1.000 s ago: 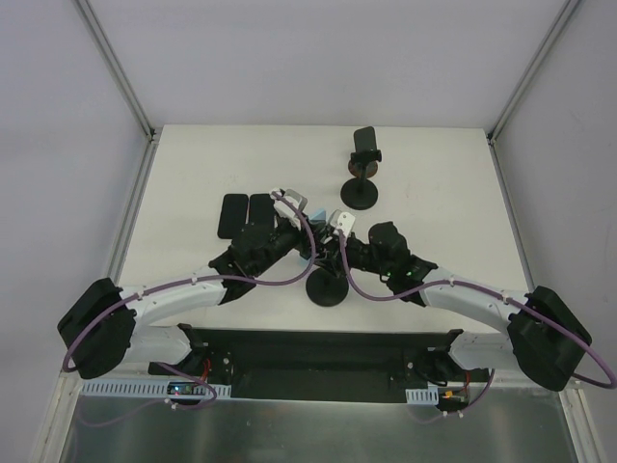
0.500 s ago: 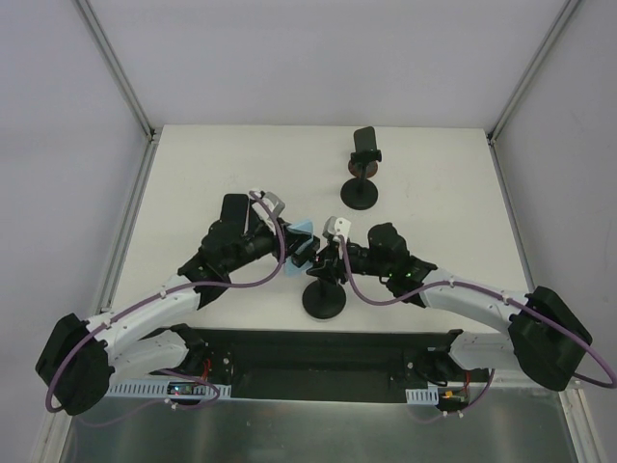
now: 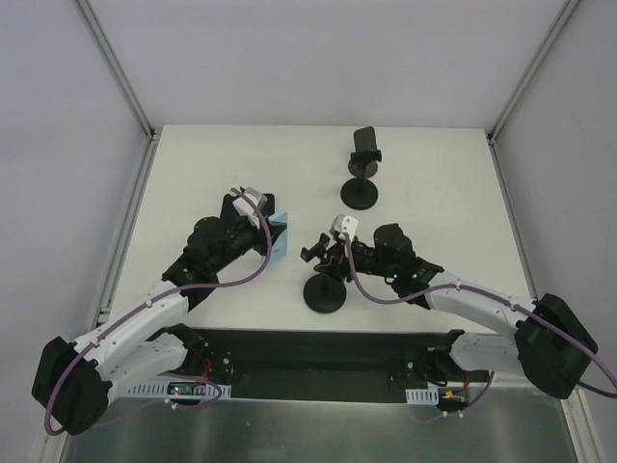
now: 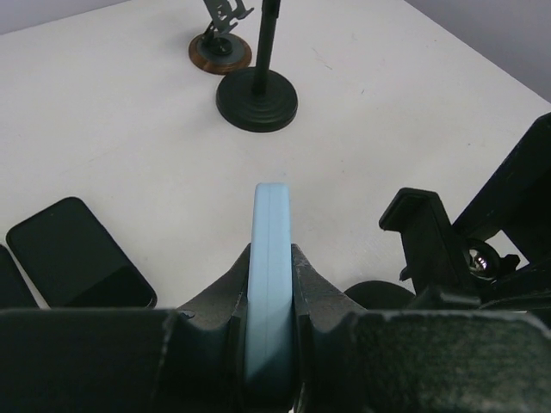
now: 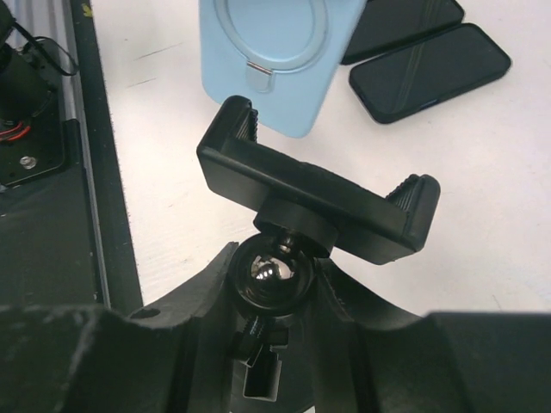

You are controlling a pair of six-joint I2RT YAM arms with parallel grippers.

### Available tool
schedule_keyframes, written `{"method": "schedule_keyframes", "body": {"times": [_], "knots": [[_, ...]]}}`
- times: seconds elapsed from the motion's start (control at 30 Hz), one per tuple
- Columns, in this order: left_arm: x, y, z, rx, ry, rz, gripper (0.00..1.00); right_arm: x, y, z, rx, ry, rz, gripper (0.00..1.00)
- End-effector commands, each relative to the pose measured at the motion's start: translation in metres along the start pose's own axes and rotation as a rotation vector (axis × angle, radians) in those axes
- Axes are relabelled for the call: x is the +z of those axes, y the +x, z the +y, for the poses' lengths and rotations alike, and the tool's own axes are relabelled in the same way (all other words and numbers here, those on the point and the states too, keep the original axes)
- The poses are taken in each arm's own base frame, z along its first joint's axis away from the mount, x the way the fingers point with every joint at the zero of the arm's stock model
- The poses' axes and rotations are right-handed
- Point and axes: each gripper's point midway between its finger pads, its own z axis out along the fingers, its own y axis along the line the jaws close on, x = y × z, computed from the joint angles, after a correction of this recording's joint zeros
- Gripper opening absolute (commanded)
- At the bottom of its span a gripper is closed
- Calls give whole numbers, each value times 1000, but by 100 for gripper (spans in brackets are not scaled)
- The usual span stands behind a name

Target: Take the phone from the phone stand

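White tabletop [image 3: 434, 193] is spread beneath both arms, and on it the black phone stand [image 3: 326, 289] is held by the right gripper [image 5: 274, 277], closed round the ball joint under the empty clamp. Apart from that clamp, the light blue phone [image 4: 271, 232] is pinched across its faces by the left gripper [image 4: 269, 288]. With only one end gripped, it is judged that the phone could be slipped loose by a quick swing, or dropped onto the two dark phones [image 4: 77, 254] nearby.

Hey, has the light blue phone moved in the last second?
Yes. Held in the left tool, the light blue phone has shifted left, away from the far stand and clear of the phone stand clamp.
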Motion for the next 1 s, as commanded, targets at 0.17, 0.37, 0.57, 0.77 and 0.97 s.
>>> {"method": "schedule_keyframes", "body": {"times": [0.17,0.37,0.57,0.77,0.97], "knots": [[-21,-43,37,-95,-278,-83,0,-23,-13,-50,-26,320,-62,1],[-47,-54,65,-149,-509,-10,0,-61,-14,-102,-1,685,-79,1],[-72,-61,91,-140,-693,63,0,-111,-6,-159,129,1049,-97,1],[-78,-73,97,-125,-696,115,0,-151,1,-217,213,1261,-120,1],[-73,-47,104,-210,-663,172,0,-161,4,-279,256,1326,-153,1]]}}
